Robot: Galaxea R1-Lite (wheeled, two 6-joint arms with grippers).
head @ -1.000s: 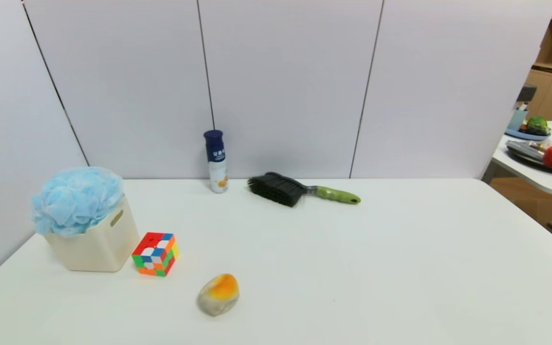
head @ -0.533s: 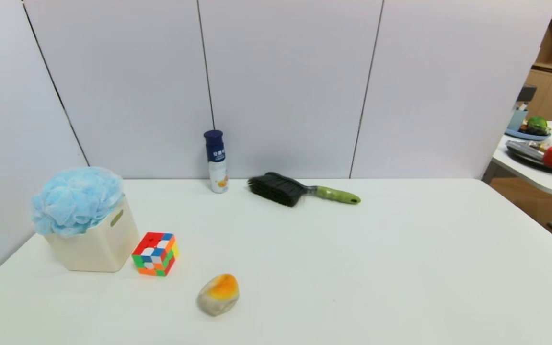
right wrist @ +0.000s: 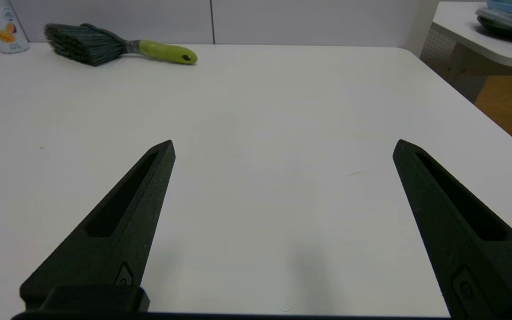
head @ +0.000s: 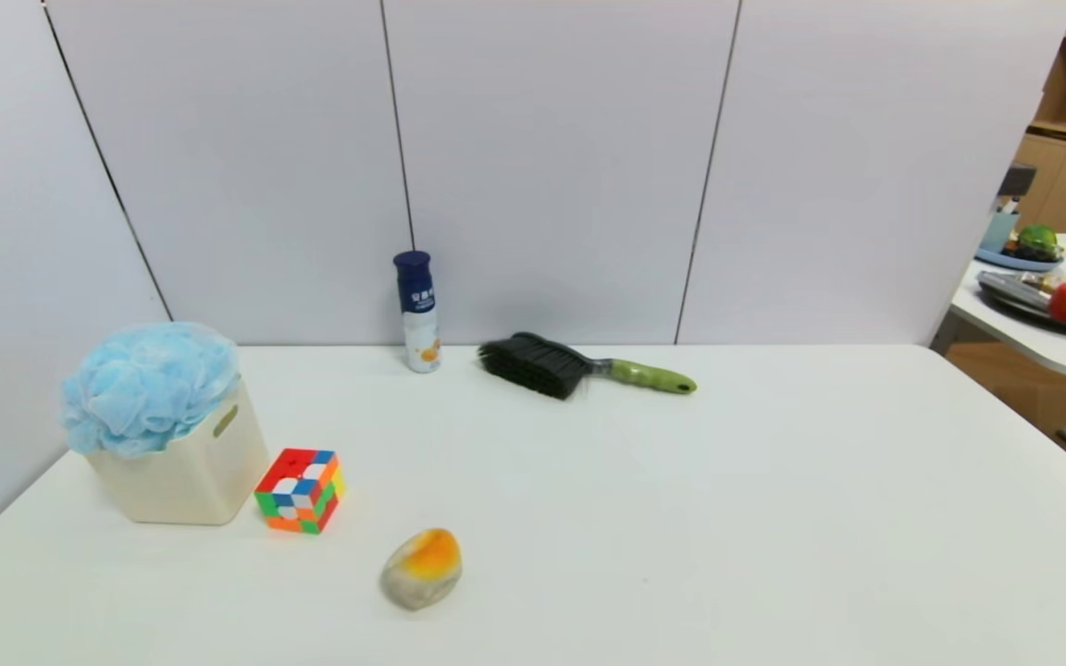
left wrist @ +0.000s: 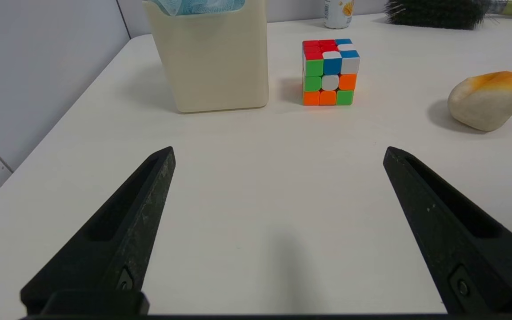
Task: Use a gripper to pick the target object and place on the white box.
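The light-blue fluffy target object rests on top of the cream-white box at the table's left side; its lower edge shows above the box in the left wrist view. My left gripper is open and empty, low over the table's near left part, a good way back from the box. My right gripper is open and empty over bare table on the right. Neither gripper shows in the head view.
A multicoloured puzzle cube stands just right of the box. An orange-grey egg-shaped lump lies nearer the front. A blue-capped spray bottle and a black brush with a green handle sit by the back wall. A side table stands at right.
A dark bit of the left arm at the head view's bottom-left corner has withdrawn out of view. The objects have not moved.
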